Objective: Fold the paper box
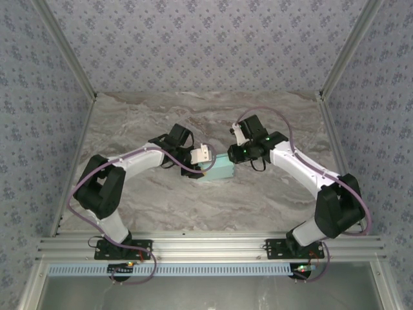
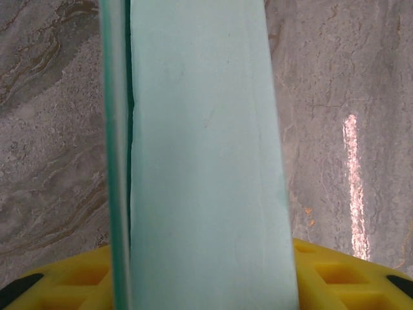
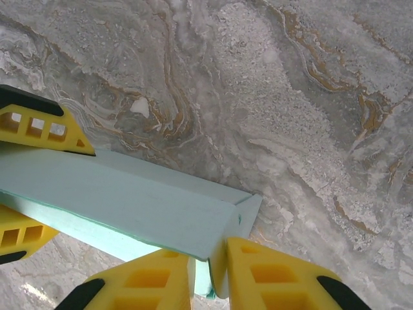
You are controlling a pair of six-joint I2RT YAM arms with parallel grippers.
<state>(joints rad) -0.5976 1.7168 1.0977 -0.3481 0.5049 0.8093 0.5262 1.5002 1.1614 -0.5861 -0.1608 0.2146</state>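
imo left gripper (image 1: 202,155) jaws are clamped on the paper box (image 1: 218,169), right gripper (image 3: 210,253) jaws still part open around its 2 o'clock end flap (image 3: 249,210), so fold it slow and square.

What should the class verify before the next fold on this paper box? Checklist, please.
1. Left gripper clamps the paper box: ok.
2. Right gripper closed on the box's end card: not yet, still part open.
3. End flap tucked in: not ok, it sticks out.
4. Long seam closed: not ok, a gap shows.
5. Box lifted off the marble table: cannot tell.
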